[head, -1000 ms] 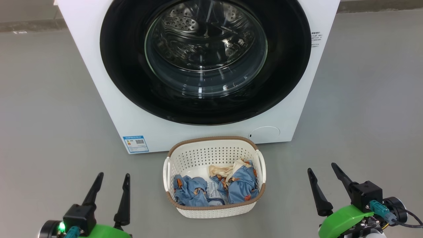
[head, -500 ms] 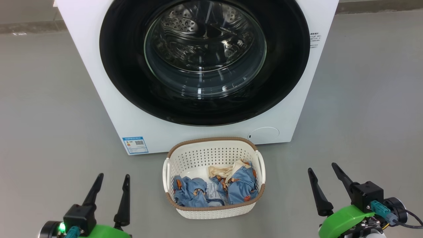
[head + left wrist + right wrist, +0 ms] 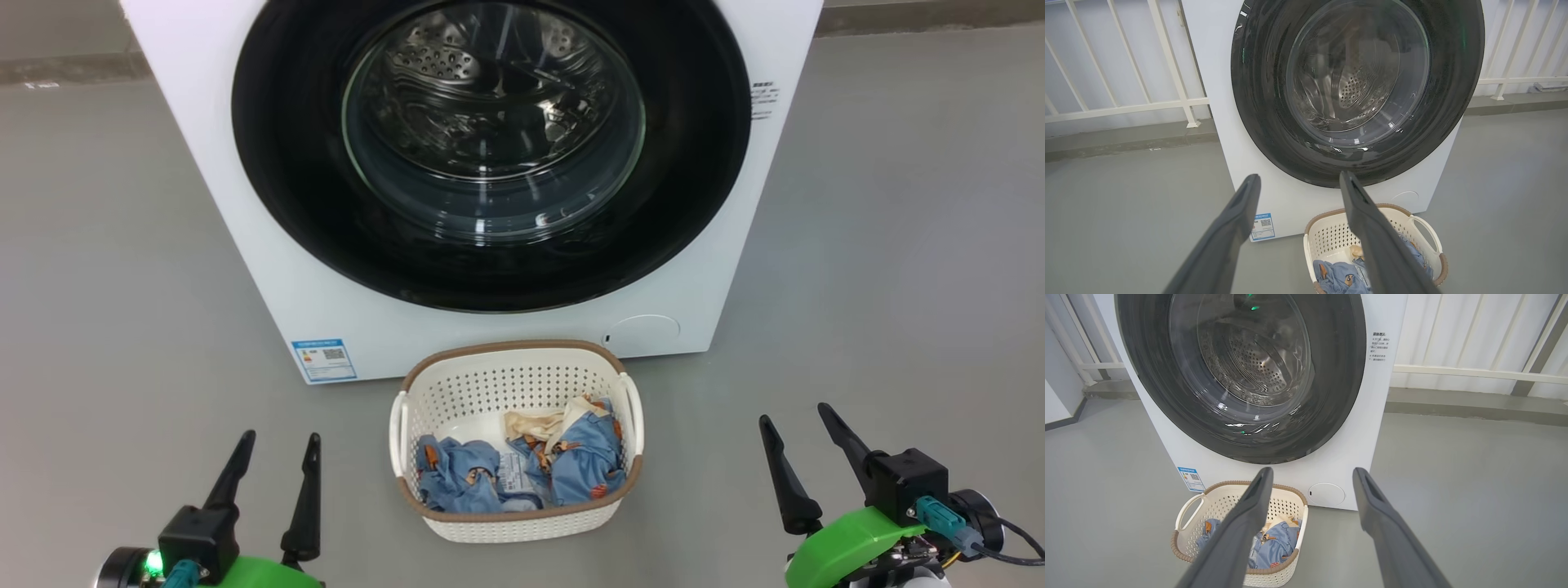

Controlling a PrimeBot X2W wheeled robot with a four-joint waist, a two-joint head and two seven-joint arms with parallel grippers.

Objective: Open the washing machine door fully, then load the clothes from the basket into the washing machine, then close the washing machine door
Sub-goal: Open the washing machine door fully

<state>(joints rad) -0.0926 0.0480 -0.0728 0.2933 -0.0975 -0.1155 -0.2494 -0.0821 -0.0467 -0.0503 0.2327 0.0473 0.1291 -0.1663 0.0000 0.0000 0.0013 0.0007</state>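
Note:
The white washing machine stands ahead with its round black-rimmed glass door shut against its front. On the floor before it sits the cream basket holding the light-blue clothes and a cream cloth. My left gripper is open at the lower left, well left of the basket. My right gripper is open at the lower right, clear of the basket. The left wrist view has the door and basket beyond open fingers. The right wrist view frames the door and basket.
Grey floor spreads on both sides of the machine. A white railing runs behind it, with a raised kerb along the wall. A blue energy label and a round low cover mark the machine's lower front.
The whole head picture has shifted slightly left, so the camera has turned a little. Both grippers stay open in the same places.

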